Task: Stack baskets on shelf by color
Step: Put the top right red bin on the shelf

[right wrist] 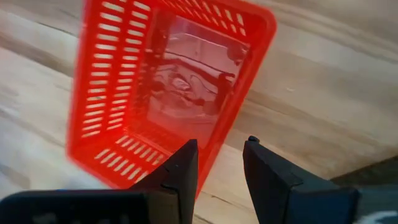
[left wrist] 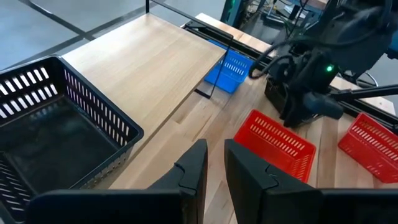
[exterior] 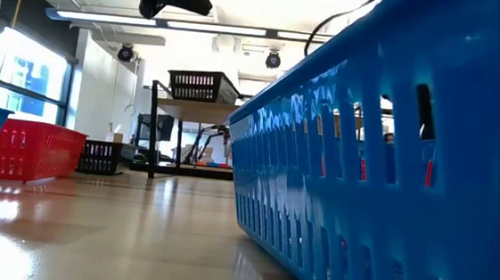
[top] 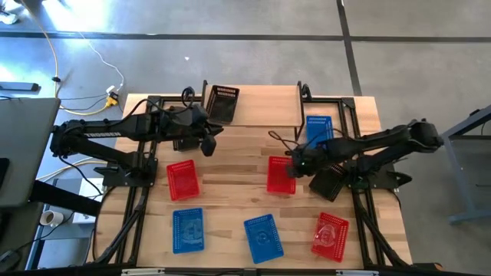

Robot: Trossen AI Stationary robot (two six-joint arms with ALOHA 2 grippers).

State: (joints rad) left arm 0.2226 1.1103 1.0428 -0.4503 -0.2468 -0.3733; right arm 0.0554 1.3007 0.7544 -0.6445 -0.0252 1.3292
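Note:
The shelf stands at the table's far edge, and one black basket rests on its left end. My left gripper hovers just in front of it, slightly open and empty. My right gripper is open over a red basket that lies on the table. In the right wrist view its fingers stand on either side of that basket's long wall. Whether they touch it I cannot tell.
A blue basket sits by the shelf's right end and a black basket under my right arm. On the table lie a red basket, two blue baskets and another red one. The shelf's middle and right are bare.

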